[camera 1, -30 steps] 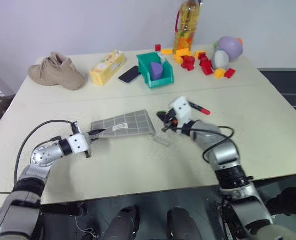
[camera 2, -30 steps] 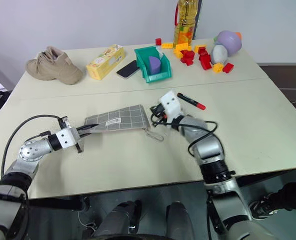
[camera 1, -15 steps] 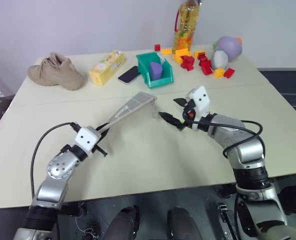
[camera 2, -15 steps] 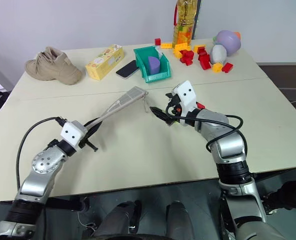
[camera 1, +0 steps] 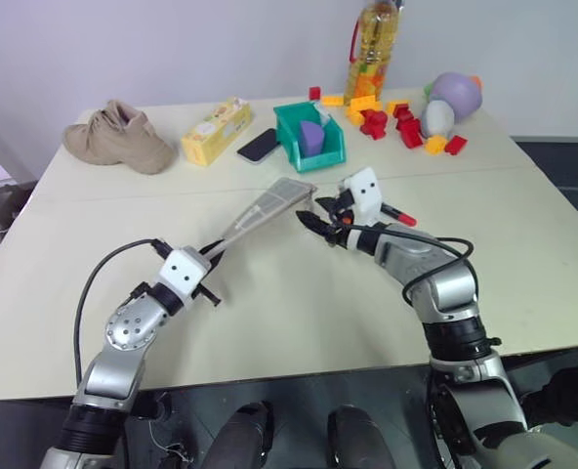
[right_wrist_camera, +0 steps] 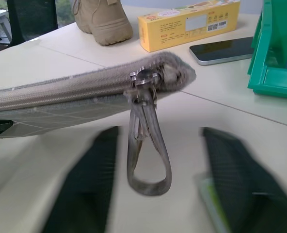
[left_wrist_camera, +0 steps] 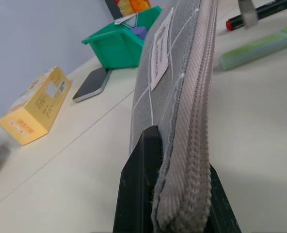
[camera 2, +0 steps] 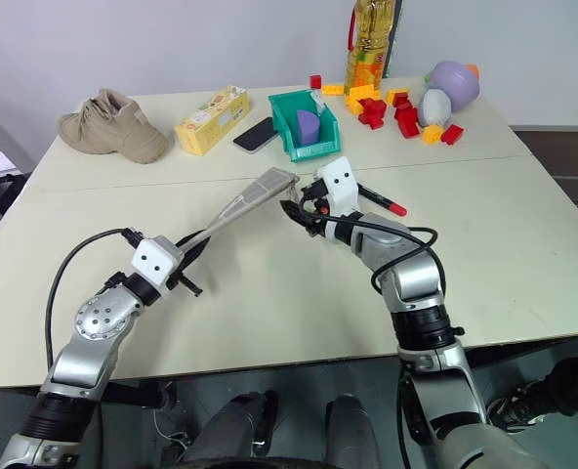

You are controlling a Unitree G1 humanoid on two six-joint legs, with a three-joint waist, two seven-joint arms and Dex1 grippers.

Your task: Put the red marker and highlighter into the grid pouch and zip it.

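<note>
While toys sit far back on the pale table [camera 1: 299, 313], my left gripper [camera 1: 214, 256] pinches the grid pouch [camera 1: 269, 204] up, and my right gripper [right_wrist_camera: 153, 187] spreads around its zipper loop [right_wrist_camera: 146, 155].

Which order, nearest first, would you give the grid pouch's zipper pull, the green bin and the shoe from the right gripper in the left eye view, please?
From the right gripper:
1. The zipper pull, hanging at the grid pouch's raised end, just ahead of the gripper.
2. The green bin, farther back on the table.
3. The shoe, at the far left corner.
</note>
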